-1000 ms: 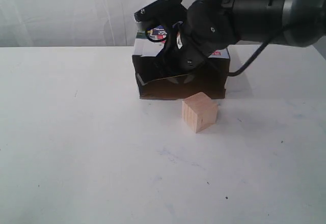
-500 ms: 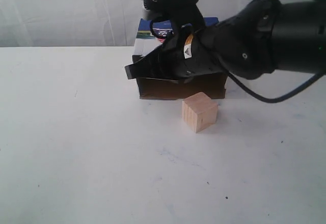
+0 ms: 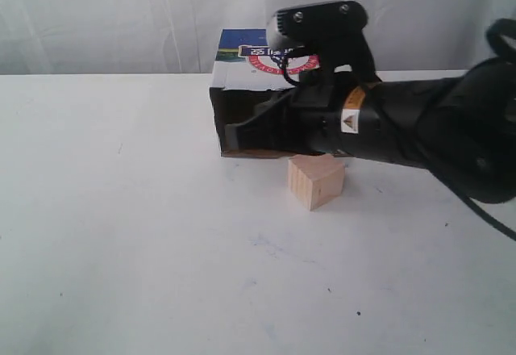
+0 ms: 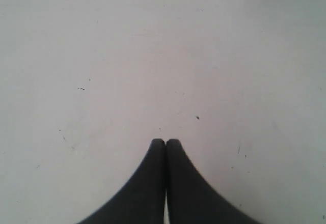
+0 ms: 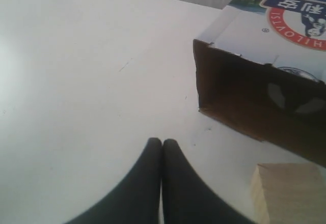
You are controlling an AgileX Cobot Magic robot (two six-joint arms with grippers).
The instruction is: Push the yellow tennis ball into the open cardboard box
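open cardboard box (image 3: 242, 55) (image 5: 239, 35): on white table (image 3: 121, 210), far centre, printed top up, dark opening facing ext. cam; pale wooden cube (image 3: 316, 179) (image 5: 288, 188) just in front of it. yellow tennis ball: not made out in any view; position can't be told. right gripper (image 3: 229, 136) (image 5: 162, 142): fingers pressed together, tips outside box by opening's left corner; left gripper (image 4: 165, 142): fingers pressed together, over bare tabletop.

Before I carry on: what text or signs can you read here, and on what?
"255": open cardboard box, blue band on top; the rest is blurred.
"HILOVIST", roughly: red ring logo on the box; Chinese characters unreadable.
Warning-triangle sticker, right arm: no words.
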